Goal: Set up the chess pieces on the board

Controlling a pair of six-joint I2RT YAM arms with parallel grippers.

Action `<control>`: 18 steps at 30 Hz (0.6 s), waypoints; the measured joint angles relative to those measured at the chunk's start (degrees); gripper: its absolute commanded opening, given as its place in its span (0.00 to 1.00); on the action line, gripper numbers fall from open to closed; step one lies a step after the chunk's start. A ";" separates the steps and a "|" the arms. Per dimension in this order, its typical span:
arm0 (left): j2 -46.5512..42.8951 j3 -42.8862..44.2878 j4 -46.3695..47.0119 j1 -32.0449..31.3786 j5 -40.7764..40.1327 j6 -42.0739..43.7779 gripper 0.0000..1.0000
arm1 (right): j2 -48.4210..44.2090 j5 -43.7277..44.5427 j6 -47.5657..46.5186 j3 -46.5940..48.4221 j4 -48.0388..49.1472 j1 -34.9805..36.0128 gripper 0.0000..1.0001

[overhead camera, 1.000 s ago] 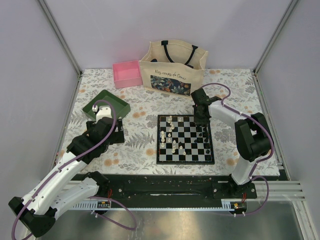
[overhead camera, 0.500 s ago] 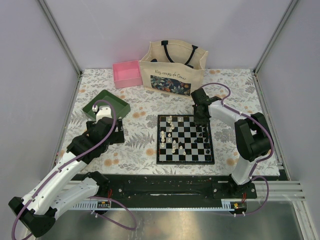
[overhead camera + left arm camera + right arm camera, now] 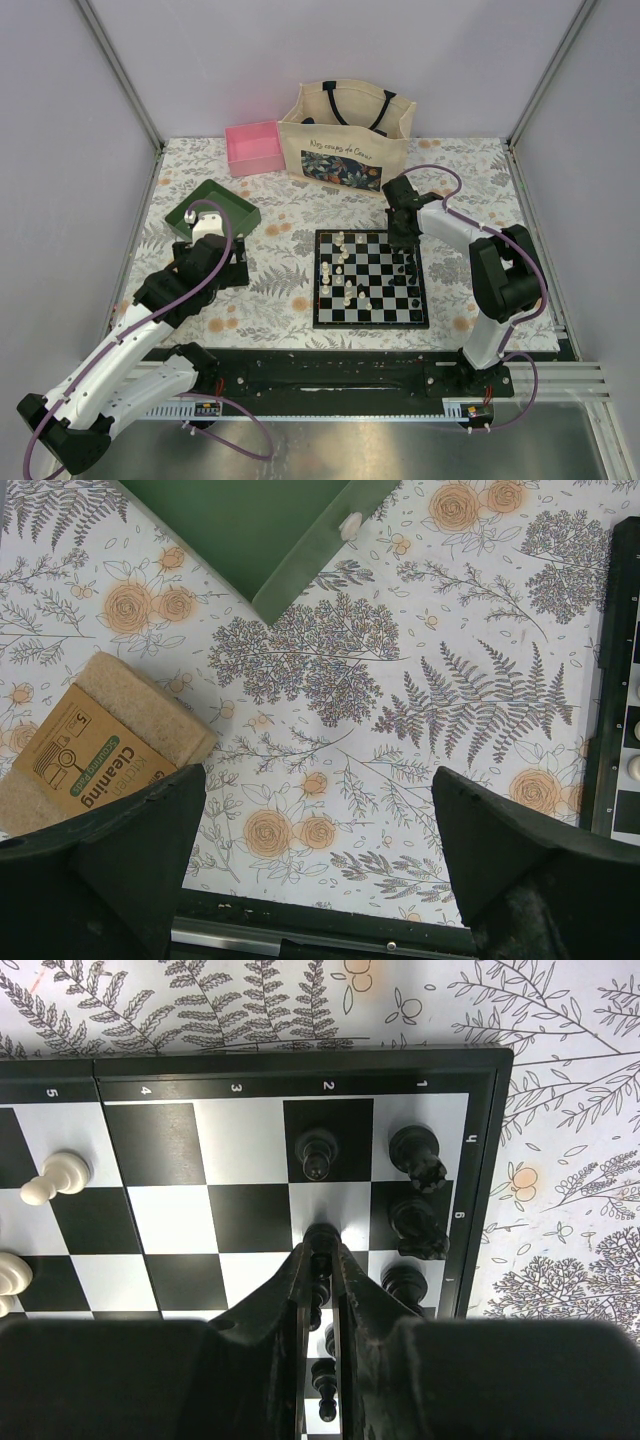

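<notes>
The small chessboard (image 3: 371, 279) lies in the middle of the table, with cream pieces (image 3: 340, 262) on its left half and black pieces (image 3: 410, 268) along its right side. My right gripper (image 3: 399, 237) is over the board's far right corner; in the right wrist view it (image 3: 321, 1252) is shut on a black pawn (image 3: 322, 1235) above a white square of the board (image 3: 160, 1130). Other black pieces (image 3: 417, 1156) stand on the edge file, and a cream pawn (image 3: 55, 1177) stands at the left. My left gripper (image 3: 318, 860) is open and empty over the floral cloth, left of the board.
A green tray (image 3: 212, 209) with a cream piece (image 3: 351, 523) on its rim sits at the left. A pink box (image 3: 255, 147) and a tote bag (image 3: 345, 135) stand at the back. A cleaning-sponge pack (image 3: 95, 738) lies by the left gripper.
</notes>
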 measured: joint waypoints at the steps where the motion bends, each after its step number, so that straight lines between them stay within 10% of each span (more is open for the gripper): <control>1: 0.00 0.00 0.00 0.00 0.00 0.00 0.99 | 0.00 0.02 0.02 0.02 0.00 0.00 0.20; 18: 0.00 0.00 0.00 0.00 0.00 0.00 0.99 | 0.87 0.28 0.02 0.87 0.35 -0.63 0.26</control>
